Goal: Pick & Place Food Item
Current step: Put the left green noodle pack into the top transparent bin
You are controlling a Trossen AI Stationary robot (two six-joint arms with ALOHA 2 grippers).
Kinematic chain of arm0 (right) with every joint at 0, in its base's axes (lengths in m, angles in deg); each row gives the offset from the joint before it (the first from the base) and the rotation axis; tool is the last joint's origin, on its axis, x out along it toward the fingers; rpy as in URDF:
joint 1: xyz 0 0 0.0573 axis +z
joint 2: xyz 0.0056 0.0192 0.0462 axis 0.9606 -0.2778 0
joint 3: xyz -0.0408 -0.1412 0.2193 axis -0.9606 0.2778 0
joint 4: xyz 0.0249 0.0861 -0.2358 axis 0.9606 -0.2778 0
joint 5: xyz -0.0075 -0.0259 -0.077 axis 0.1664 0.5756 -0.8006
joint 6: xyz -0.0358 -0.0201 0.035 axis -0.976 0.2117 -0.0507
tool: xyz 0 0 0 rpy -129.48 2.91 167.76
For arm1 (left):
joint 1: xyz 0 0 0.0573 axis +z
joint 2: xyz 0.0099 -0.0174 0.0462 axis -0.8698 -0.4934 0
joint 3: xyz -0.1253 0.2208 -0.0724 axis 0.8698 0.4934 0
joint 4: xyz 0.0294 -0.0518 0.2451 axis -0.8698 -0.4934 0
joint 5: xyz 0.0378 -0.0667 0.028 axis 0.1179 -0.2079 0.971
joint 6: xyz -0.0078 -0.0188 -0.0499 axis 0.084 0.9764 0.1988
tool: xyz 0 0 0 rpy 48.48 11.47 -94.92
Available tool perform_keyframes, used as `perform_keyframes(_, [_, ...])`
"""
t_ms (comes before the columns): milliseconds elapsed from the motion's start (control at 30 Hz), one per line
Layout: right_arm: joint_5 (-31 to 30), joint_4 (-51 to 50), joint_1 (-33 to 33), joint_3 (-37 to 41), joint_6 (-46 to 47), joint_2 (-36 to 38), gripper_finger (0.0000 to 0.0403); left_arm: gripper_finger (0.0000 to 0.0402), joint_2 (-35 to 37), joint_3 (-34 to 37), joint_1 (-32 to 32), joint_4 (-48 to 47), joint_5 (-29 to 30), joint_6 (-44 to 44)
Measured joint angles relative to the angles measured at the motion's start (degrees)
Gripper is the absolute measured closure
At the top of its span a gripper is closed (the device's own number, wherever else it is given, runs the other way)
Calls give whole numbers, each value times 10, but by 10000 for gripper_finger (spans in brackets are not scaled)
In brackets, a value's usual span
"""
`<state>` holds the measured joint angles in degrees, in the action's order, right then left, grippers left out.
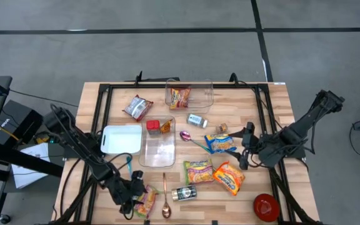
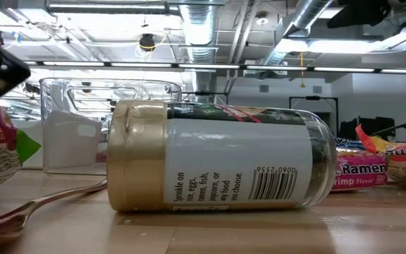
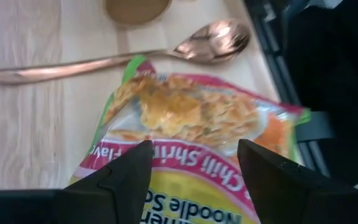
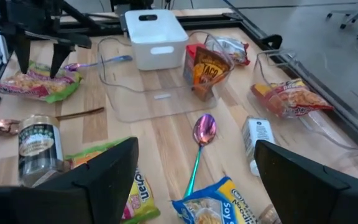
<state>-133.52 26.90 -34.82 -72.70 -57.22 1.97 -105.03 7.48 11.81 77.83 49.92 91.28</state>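
High view: left gripper (image 1: 134, 199) sits at the table's near edge, directly over a pink-and-yellow chilli shrimp noodle packet (image 1: 146, 202). A copper-coloured metal spoon (image 1: 165, 195) lies just beside the packet, and a gold-lidded glass seasoning jar (image 1: 184, 193) lies on its side next to that. Right gripper (image 1: 247, 145) waits on the right side of the light wooden table (image 1: 280, 100).

Low view: jar fills the centre; packet edge at left.

Left wrist view: the two dark fingers (image 3: 124, 171) are partly open above the flat packet, gripping nothing.

Right wrist view: right fingers (image 4: 107, 168) spread wide, empty, by a blue noodle packet, with a purple-bowled spoon (image 4: 202, 137) and a clear plastic tray (image 4: 157, 93) farther off.
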Motion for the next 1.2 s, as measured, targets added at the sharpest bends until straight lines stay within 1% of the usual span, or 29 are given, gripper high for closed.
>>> perform_keyframes(100, [7, 6, 0, 0, 0, -7, 88, 182, -15, 0, 0, 4, 4, 0])
perform_keyframes(267, [8, 9, 0, 0, 0, -11, 88, 205, -14, 0, -3, -2, 23, -3])
perform_keyframes(367, [8, 10, 0, 0, 0, -11, 88, 227, -8, 0, -10, -2, 33, -5])
perform_keyframes(567, [8, 13, 0, 0, 0, -11, 88, 287, -6, 0, -21, -2, 29, -2])
perform_keyframes(633, [8, 13, 0, 0, 0, -11, 88, 300, -6, 0, -28, -1, 29, -1])
perform_keyframes(700, [8, 13, 0, 0, 0, -11, 88, 305, -6, 0, -33, -1, 36, 0])
perform_keyframes(767, [9, 13, 0, 0, 0, -11, 88, 303, -6, 0, -34, -1, 43, 6])
perform_keyframes(833, [12, 13, 0, 0, 0, -11, 88, 291, -6, 0, -34, -1, 51, 13])
perform_keyframes(933, [18, 20, 0, 0, 0, -11, 88, 262, -6, 0, -36, 0, 64, 13])
perform_keyframes(1067, [22, 23, 0, 0, 0, -13, 88, 217, -6, 0, -42, 0, 65, 10])
perform_keyframes(1200, [24, 23, 0, 0, 0, -13, 88, 191, -6, 0, -55, 0, 65, -1])
